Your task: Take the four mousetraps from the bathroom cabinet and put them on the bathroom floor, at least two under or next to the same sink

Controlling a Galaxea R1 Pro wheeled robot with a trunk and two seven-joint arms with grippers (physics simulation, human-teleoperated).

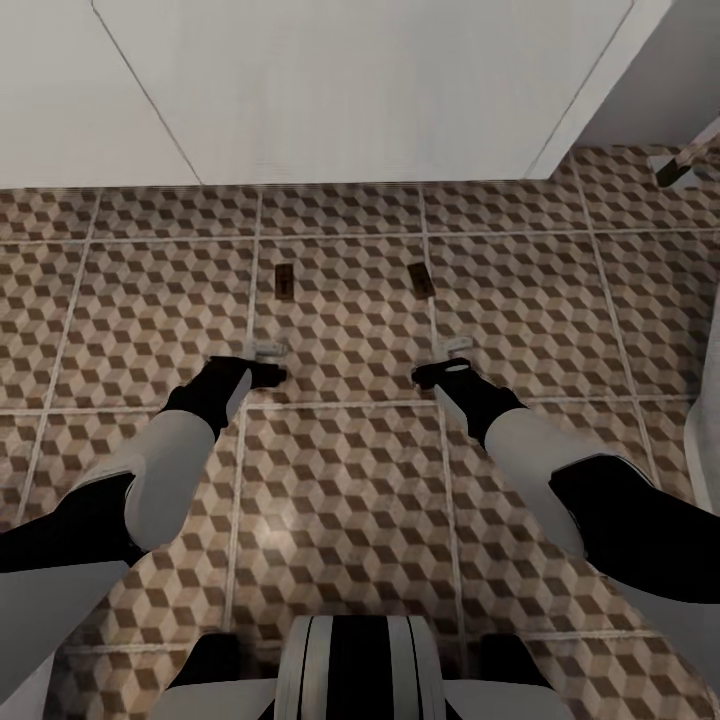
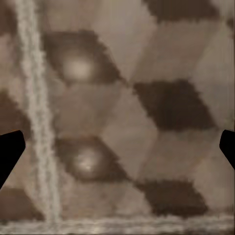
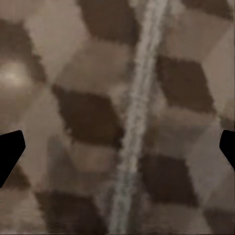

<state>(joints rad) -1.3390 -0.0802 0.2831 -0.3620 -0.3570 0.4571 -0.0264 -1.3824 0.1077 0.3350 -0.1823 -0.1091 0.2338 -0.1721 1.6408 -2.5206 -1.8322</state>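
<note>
Two mousetraps lie flat on the bathroom floor (image 1: 340,480), which has cube-patterned tiles. One mousetrap (image 1: 284,281) is ahead of my left gripper (image 1: 272,360) and the other mousetrap (image 1: 421,279) is ahead of my right gripper (image 1: 445,360). Both lie a short way in front of a plain white panelled face (image 1: 360,90). Each gripper hovers low over the tiles, about a hand's length short of its trap. In the wrist views the left gripper (image 2: 117,149) and the right gripper (image 3: 117,149) stand open, with bare tile between their dark fingertips (image 2: 10,152) (image 3: 10,149). The sink's basin is out of view.
The white panelled face spans the far edge of the floor. A white rounded fixture (image 1: 706,430) stands at the right edge. A small pale object (image 1: 685,165) sits at the far right. My own base (image 1: 355,670) shows at the near edge.
</note>
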